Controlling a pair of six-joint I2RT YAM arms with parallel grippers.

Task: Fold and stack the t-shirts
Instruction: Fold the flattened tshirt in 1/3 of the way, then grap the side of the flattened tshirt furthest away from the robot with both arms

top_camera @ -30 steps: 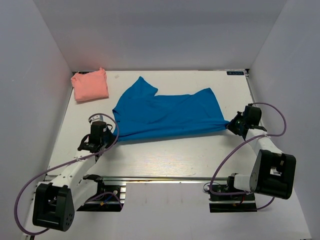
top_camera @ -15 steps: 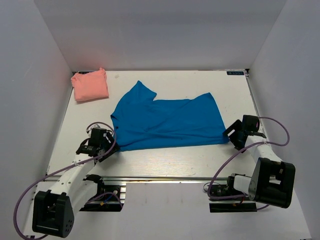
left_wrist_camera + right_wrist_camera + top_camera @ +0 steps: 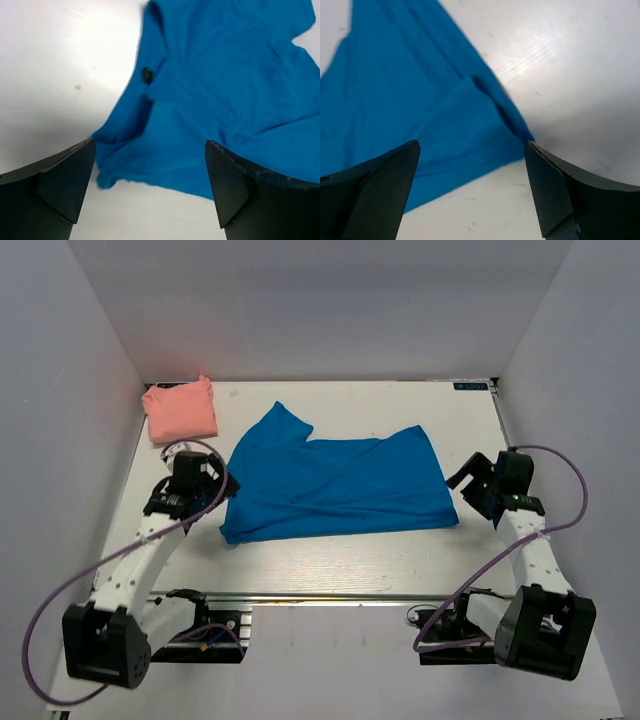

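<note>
Now, with left fingers (image 3: 50, 190) and right fingers (image 3: 375, 185) open and empty, pinch both near corners of the blue shirt (image 3: 335, 485) evenly for a square fold.

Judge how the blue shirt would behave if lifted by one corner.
Probably floppy: the blue shirt lies flat with creases and a turned-over edge, so it should sag from one corner. Likely light, being thin cloth. A push would probably bunch it.
</note>
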